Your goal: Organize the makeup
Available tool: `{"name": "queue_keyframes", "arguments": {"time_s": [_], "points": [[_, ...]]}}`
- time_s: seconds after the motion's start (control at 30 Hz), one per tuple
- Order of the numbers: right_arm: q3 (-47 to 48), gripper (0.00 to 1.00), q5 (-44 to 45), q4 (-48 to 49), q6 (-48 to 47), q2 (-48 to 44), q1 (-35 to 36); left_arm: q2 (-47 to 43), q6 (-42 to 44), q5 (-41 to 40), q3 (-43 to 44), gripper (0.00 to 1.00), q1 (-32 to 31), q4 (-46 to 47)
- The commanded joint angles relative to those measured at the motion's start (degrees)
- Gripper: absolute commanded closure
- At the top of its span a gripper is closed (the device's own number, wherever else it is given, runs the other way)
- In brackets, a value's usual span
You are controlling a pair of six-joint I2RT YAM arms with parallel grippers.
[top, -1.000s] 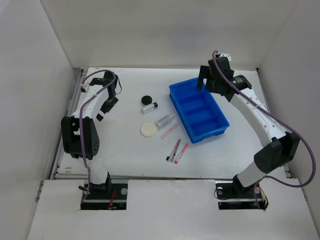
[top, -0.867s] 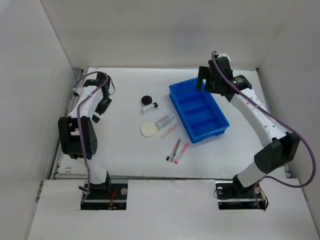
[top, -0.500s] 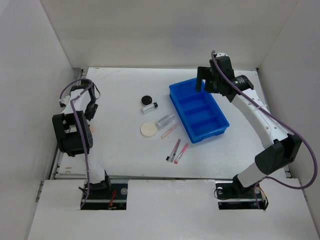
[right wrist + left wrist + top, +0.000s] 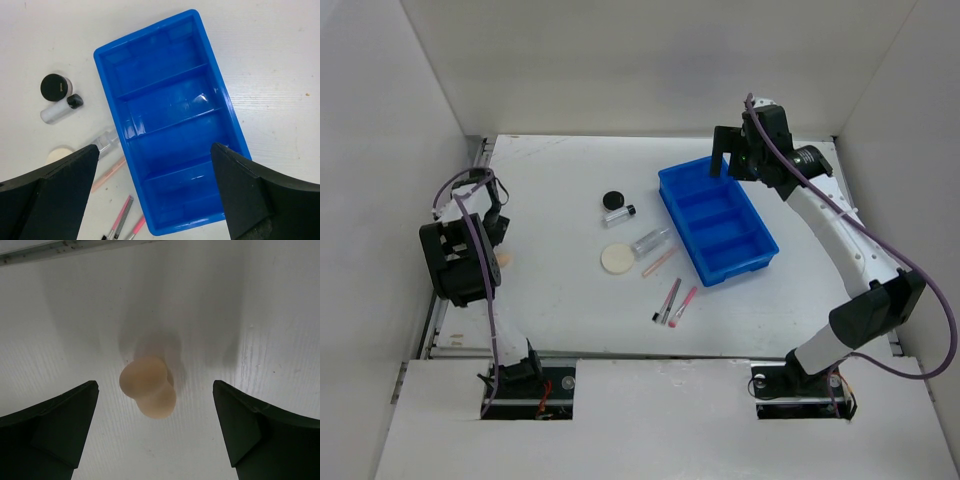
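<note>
The makeup lies left of the blue tray (image 4: 720, 222): a black round compact (image 4: 612, 199), a clear black-capped tube (image 4: 619, 213), a clear case (image 4: 651, 240), a cream round puff (image 4: 617, 259), a peach pencil (image 4: 661, 262), and pink and dark pencils (image 4: 672, 300). A beige egg-shaped sponge (image 4: 148, 394) lies apart at the far left (image 4: 506, 258). My left gripper (image 4: 154, 385) is open above the sponge, with nothing in it (image 4: 499, 233). My right gripper (image 4: 154, 146) is open and empty, high over the tray's far end (image 4: 724, 165). The tray (image 4: 115, 100) has four empty compartments.
White walls close in the table on the left, back and right. A metal rail (image 4: 480, 165) runs along the left table edge, close to my left arm. The tray sits skewed at the centre right.
My left arm has swung from the table's back left towards the near left, and its gripper now hangs over the beige sponge. The right gripper has barely moved.
</note>
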Motion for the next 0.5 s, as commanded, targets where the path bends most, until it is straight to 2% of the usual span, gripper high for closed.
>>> {"name": "queue_keyframes", "arguments": {"time_s": [0.0,0.17,0.33,0.37,0.47], "points": [[1.8,0.0,-0.7,-0.4,0.5,0.2,-0.1,1.8,1.9,2.2,2.0,0.04,-0.1,0.7],[1.8,0.0,-0.1,-0.9,1.1,0.2,-0.1,2.9,1.9,3.9,2.0,0.06,-0.1,1.3],[1.8,0.0,1.5,-0.9,1.1,0.2,-0.1,2.9,2.4,3.9,2.0,0.37,0.4,1.3],[1.8,0.0,2.4,-0.9,1.1,0.2,-0.1,1.9,3.3,3.9,2.0,0.5,0.4,0.6],[1.8,0.0,3.3,-1.4,1.1,0.2,-0.1,-2.5,6.4,3.2,3.7,0.66,-2.3,1.3]]}}
